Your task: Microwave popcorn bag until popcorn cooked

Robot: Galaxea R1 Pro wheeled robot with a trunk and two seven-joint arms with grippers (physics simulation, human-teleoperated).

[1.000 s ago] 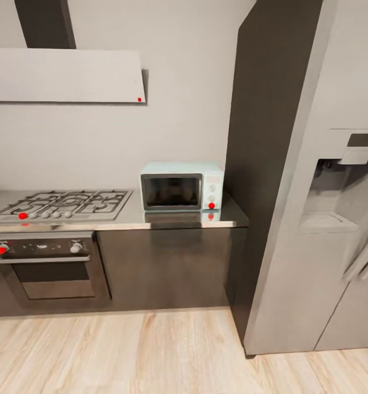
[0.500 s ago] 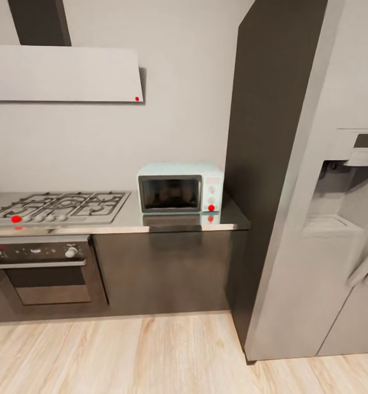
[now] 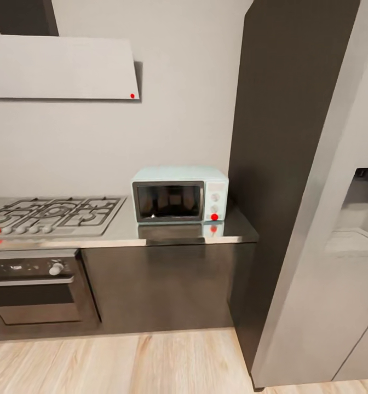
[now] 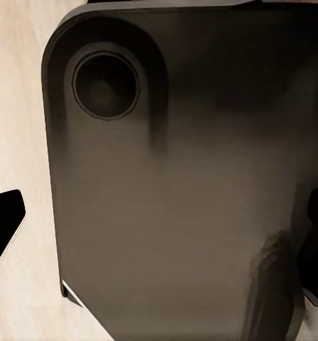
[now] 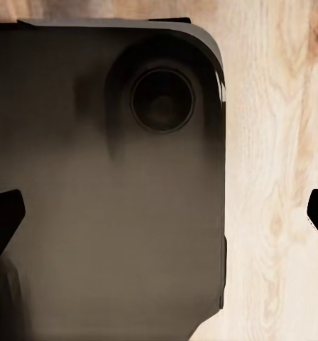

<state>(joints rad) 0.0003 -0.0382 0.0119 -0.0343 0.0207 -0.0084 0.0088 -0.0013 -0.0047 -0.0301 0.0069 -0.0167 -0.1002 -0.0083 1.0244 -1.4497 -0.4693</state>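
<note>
Head view: the microwave [image 3: 179, 194], a pale mint-blue box with a dark glass door in a steel frame, stands on the glossy grey worktop [image 3: 173, 232] against the wall, close to the worktop's right end and just beside a tall dark cabinet panel [image 3: 285, 164]. Its door is closed. The right-hand control panel carries two pale round knobs and, below them, a red indicator dot [image 3: 214, 216], which is mirrored in the worktop's surface. No lettering or brand mark can be read on the microwave; the panel is too small and blurred. To the left of the microwave lies the steel gas hob [image 3: 55, 213] with dark grates and a red mark at its front edge. Beneath the hob sits the built-in oven [image 3: 33, 287]; marks on its control strip are illegible. A pale extractor hood [image 3: 61, 67] with a small red dot hangs above. A grey refrigerator [image 3: 337, 246] stands at the right, on light wood floor [image 3: 124, 364].

Left wrist view: the left gripper [image 4: 159, 234] has its fingers [image 4: 4, 220] wide apart over a dark rounded robot base panel [image 4: 166, 185].

Right wrist view: the right gripper [image 5: 159, 213] likewise shows fingers [image 5: 4, 213] spread apart, holding nothing.
</note>
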